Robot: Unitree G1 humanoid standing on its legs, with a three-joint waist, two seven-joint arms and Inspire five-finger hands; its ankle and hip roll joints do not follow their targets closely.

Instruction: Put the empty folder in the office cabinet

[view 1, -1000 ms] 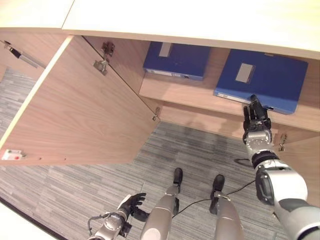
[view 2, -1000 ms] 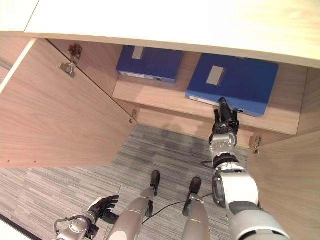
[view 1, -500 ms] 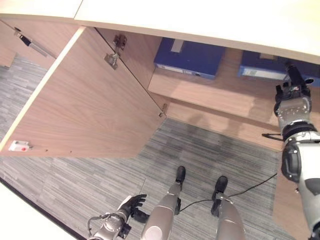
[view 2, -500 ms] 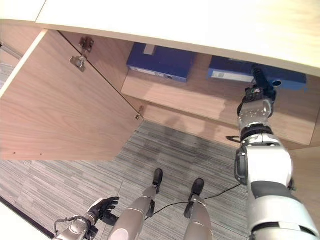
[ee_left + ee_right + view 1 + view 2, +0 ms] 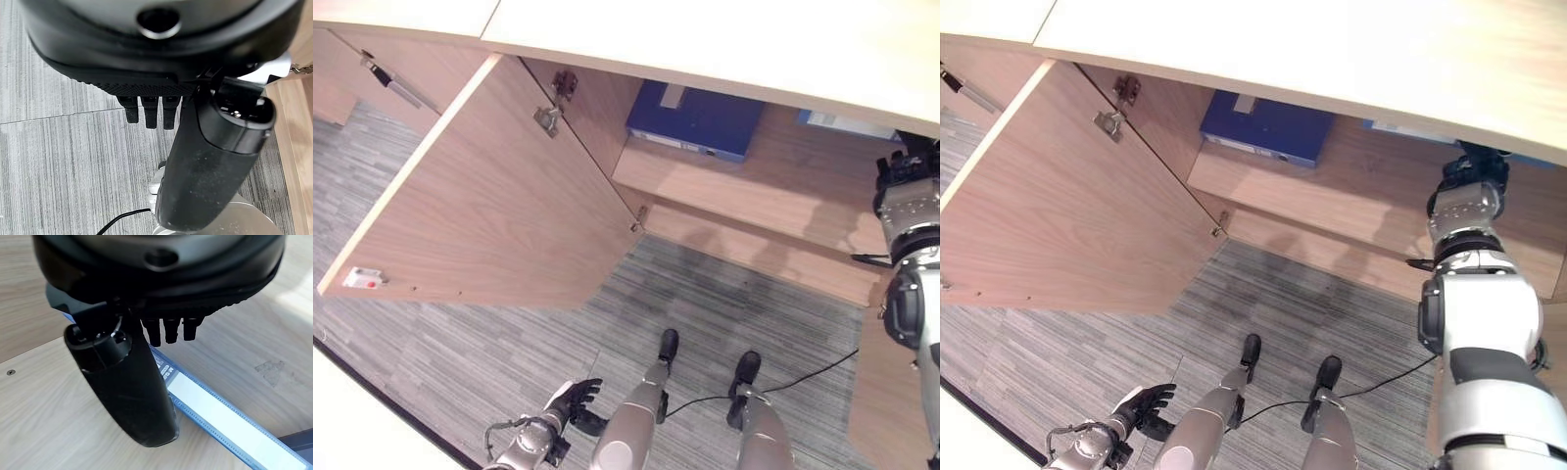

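The blue folder (image 5: 847,122) is tilted up at its front edge off the cabinet shelf (image 5: 773,196), and just its spine edge with a white label (image 5: 215,406) peeks out under the cabinet top. My right hand (image 5: 906,181) reaches into the cabinet at the folder's spine. Its fingers (image 5: 168,330) are straight and its thumb (image 5: 127,391) rests by the label; nothing is gripped. Low at my side over the carpet hangs my left hand (image 5: 570,397), fingers relaxed and empty.
A second blue folder (image 5: 700,117) lies on the same shelf further left. The cabinet's left door (image 5: 489,215) stands wide open, with hinges (image 5: 548,117) at its inner edge. Grey carpet (image 5: 744,304) covers the floor below.
The right hand has lifted the blue folder's front edge up from the shelf. The camera has shifted, so the cabinet sits differently in view. The left hand has not moved.
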